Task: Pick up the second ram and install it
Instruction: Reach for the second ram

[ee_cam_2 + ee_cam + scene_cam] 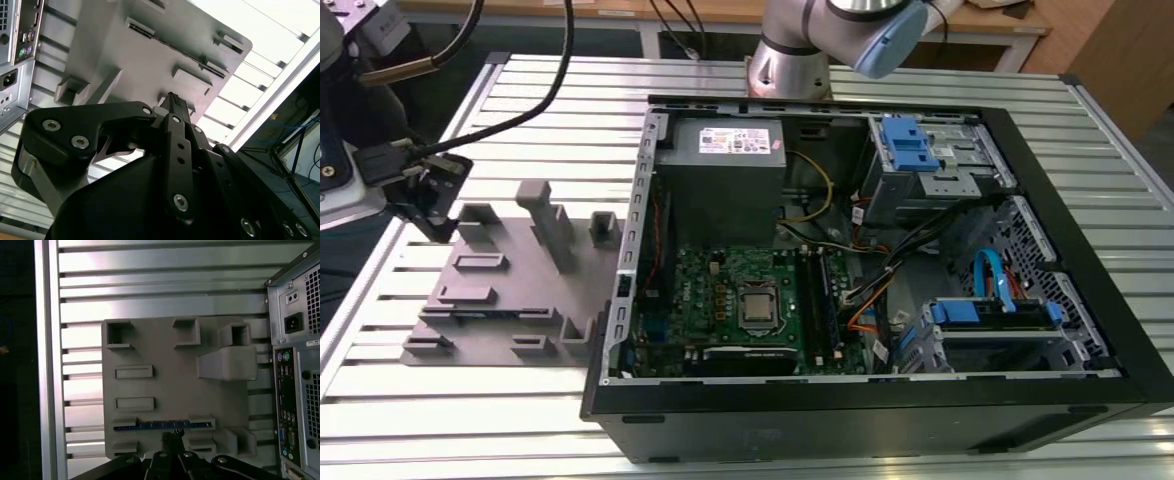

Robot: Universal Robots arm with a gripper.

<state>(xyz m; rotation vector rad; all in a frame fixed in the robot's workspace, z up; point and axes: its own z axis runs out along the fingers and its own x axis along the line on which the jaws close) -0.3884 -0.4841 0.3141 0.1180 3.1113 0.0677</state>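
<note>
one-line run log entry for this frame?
second ram: on edge in grey tray slot | pincer: close by it | install: not yet done

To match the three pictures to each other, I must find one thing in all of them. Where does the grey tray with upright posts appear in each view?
Exterior view: the grey tray lies on the slatted table, at the exterior view's left of the computer case.
First wrist view: the grey tray is seen from above, mid-picture.
Second wrist view: the grey tray is seen at a slant.
Shared landmark: the computer case; both wrist views show its rear panel beside the tray.
</note>
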